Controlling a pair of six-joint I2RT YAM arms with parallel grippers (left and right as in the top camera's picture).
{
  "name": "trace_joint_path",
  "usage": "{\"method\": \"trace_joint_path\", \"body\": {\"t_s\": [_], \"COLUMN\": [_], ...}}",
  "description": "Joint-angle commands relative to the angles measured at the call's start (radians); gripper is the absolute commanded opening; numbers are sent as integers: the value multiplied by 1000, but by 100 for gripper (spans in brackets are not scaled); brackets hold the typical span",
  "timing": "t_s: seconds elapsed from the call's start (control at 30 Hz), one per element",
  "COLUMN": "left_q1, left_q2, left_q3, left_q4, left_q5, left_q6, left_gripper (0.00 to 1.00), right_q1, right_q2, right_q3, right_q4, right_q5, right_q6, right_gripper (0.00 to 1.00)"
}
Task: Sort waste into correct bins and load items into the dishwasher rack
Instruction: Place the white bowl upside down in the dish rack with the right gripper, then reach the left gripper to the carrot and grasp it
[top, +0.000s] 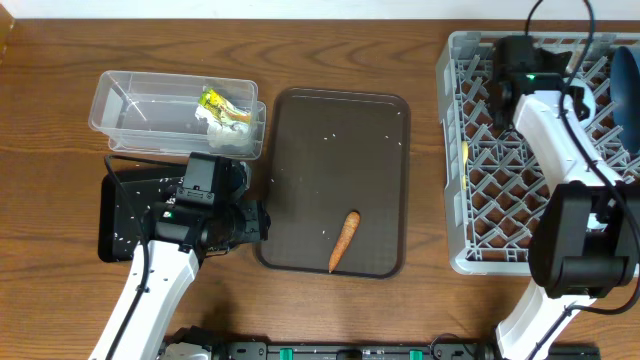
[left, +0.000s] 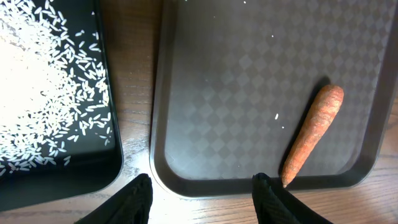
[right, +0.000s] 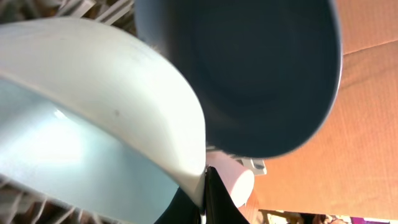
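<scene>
Left end effector (left: 202, 199) hangs half open and empty over the near rim of the brown tray (left: 217, 93), where the carrot (left: 314, 134) lies close to one fingertip; rice (left: 37, 74) is spread in the black bin (left: 81, 180) beside the tray. Right end effector (right: 202, 199) is closed, seemingly pinching the white bowl (right: 93, 124) by its rim, beside the blue plate (right: 249, 74) over the dishwasher rack (top: 480, 180).

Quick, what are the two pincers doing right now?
Left pincer: open, holding nothing.
Right pincer: closed on the white bowl at its rim.
</scene>
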Motion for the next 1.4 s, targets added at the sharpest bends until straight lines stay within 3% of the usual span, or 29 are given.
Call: {"method": "trace_joint_path", "body": {"t_s": [0.0, 0.2, 0.37, 0.6, 0.77, 1.0, 1.37], "left_q1": [4, 4, 4, 4, 4, -69, -362], "left_q2": [-3, -3, -3, -3, -3, 1, 177], "left_q3": [5, 5, 5, 5, 5, 5, 4], "left_q4": [0, 2, 2, 2, 2, 14, 226], "left_q5": [-9, -9, -9, -9, -9, -9, -10], "left_q6": [-2, -2, -2, -2, -2, 45, 153], "left_gripper": [54, 54, 54, 61, 61, 61, 65], "right_q1": [26, 44, 43, 43, 40, 43, 76], "right_q2": [26, 26, 3, -172, -327, -397, -374], "right_q3": [-10, -10, -9, -8, -8, -9, -10], "right_q4": [-87, -247, -291, -278, -251, -309, -350], "right_q5": [-68, -226, -343, -543, -813, -1270, -1323], "right_q6": [81, 116, 140, 124, 54, -96, -120], "right_gripper": [1, 2, 11, 45, 83, 91, 94]}}
